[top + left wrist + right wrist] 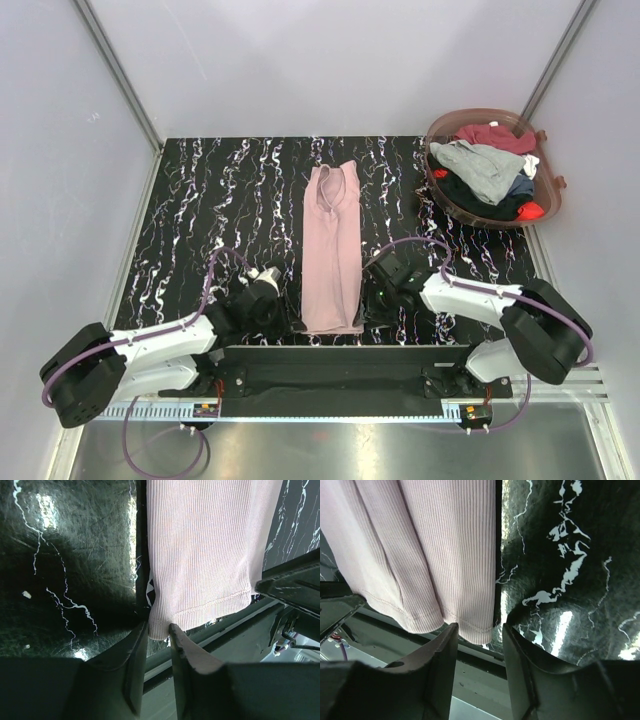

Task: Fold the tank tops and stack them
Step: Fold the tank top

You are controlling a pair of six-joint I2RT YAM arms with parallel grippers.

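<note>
- Pink tank top (pixel 332 250) lies flat on the black, white-veined worktop (pixel 220 220), folded into a long narrow strip that runs from the far side towards the arms. Its neckline is at the far end and its hem is at the near edge.
- The left pincer (pixel 158 630) sits low at the near left corner of the hem. One dark finger (pixel 135 655) stands on each side of that corner, and the ribbed cloth fills the narrow gap between the tips (whether they actually pinch it cannot be told).
- The right pincer (pixel 479 630) sits at the near right corner of the hem. Its jaws are spread, with the corner of the cloth between them and a strip of bare worktop showing beside the cloth, so nothing is clamped.
- The round brownish basket (pixel 480 112) stands at the far right corner of the worktop, well apart from the pink strip.
- In the basket lie a grey top (pixel 480 165) on the heap, a maroon top (pixel 495 135) behind it, a black top (pixel 480 195) under it, and a bit of red cloth (pixel 530 211) at the near rim.
</note>
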